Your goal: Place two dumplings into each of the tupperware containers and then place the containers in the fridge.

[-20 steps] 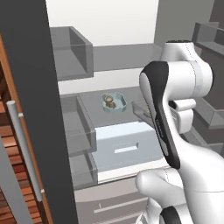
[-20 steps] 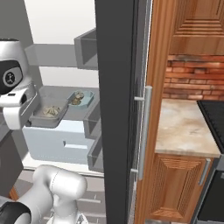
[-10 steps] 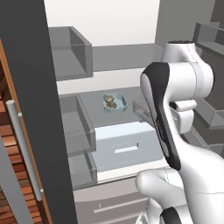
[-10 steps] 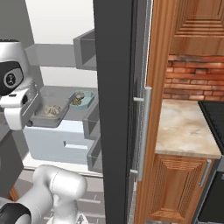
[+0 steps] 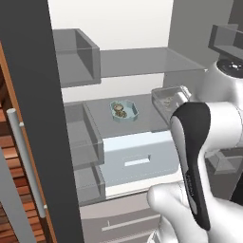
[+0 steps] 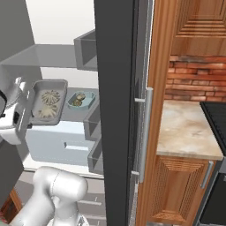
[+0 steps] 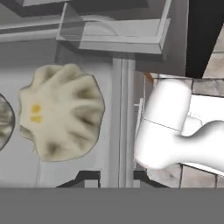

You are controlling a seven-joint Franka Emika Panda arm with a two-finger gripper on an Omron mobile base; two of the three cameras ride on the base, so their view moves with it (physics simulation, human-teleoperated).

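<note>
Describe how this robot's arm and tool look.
The arm is glossy white with rounded, bulbous links and a long black panel curving down one link. A dark joint cap sits on top. The tool ends in two small dark finger tips. No cables are visible, but the black panel has faint lettering.

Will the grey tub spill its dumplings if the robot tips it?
Probably. The grey tub looks shallow and has no lid, so its two dumplings could slide out. It seems stiff: the end effector grips just its rim.

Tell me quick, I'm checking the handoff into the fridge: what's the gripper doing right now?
Gripper: shut on the rim of the grey tupperware container, which holds two dumplings and hangs in front of the fridge shelf.
</note>
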